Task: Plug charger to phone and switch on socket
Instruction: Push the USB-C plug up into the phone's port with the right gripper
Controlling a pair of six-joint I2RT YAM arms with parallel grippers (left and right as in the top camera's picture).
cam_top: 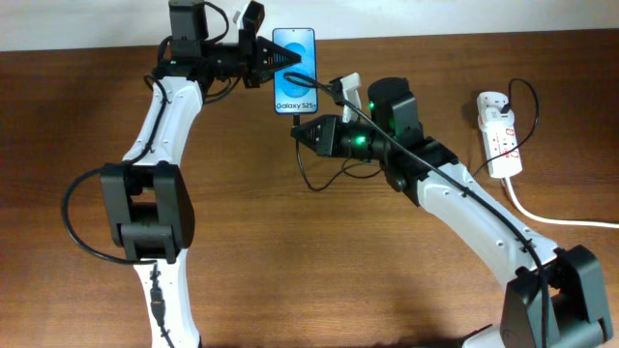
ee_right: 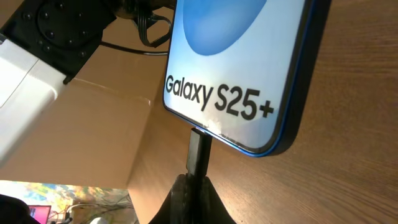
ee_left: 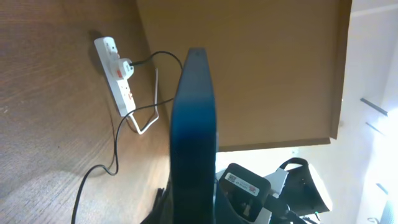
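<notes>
Insertion seems underway, perhaps not seated: right gripper [cam_top: 299, 131] pinches the charger tip [ee_right: 199, 151] at the bottom port of the phone [cam_top: 294, 70], clamped by left gripper [cam_top: 266, 58] at the table's [cam_top: 77, 145] far side; the socket [cam_top: 498, 135] remains unswitched.

There is one phone [cam_top: 294, 70], at 12 o'clock in the overhead view. There is one charger [ee_right: 199, 152] and one socket [cam_top: 499, 135], at 3 o'clock. The socket carries one plug [ee_left: 126, 65] and one white cord [cam_top: 551, 218]; its switches are too small to count. The arms are two: left arm [cam_top: 164, 106] at 9 o'clock, right arm [cam_top: 474, 208] at 4 o'clock. The grippers are also two: left gripper [cam_top: 274, 60] and right gripper [cam_top: 300, 132]. There is one table [cam_top: 319, 280].
</notes>
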